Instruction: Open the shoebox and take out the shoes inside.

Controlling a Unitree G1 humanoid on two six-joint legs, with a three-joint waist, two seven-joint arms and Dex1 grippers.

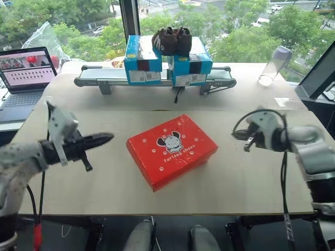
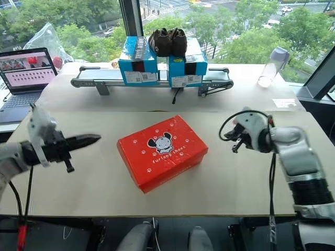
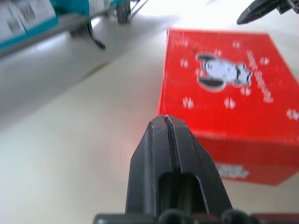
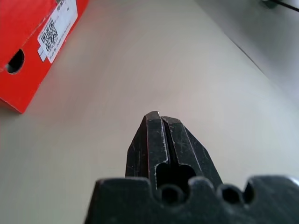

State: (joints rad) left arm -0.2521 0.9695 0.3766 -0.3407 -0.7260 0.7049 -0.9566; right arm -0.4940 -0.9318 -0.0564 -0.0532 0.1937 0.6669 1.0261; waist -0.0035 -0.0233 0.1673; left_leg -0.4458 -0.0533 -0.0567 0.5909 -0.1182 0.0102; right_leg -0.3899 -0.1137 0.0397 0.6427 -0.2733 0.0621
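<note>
You are looking over a wide beige table (image 1: 104,183) that stands against a big window with green trees and parked cars outside. At the far side of the table a grey conveyor rail (image 1: 155,78) runs left to right, carrying two blue boxes (image 1: 168,61) with black bands and white barcode labels whose print is too small to read; a pair of dark brown shoes (image 1: 171,41) sits on top of them. At the far left edge you have an open laptop (image 1: 23,76) showing a pink screen, and at the far right a clear plastic bottle (image 1: 274,65) stands upright on the table.

The shoebox (image 1: 171,150) lies closed in the middle of the table, turned at an angle, its red lid up. On the lid you can read white lettering that looks like "furlong shoes" under a cartoon animal face, with white paw prints scattered around. In the right wrist view one end wall (image 4: 32,51) carries a white label with a QR code and a round finger hole.

Your left gripper (image 1: 107,138) hovers to the left of the box, well apart from it, tips pointing at it, fingers pressed together on nothing. Your right gripper (image 2: 229,135) hangs to the right of the box, also apart, clenched and empty.
</note>
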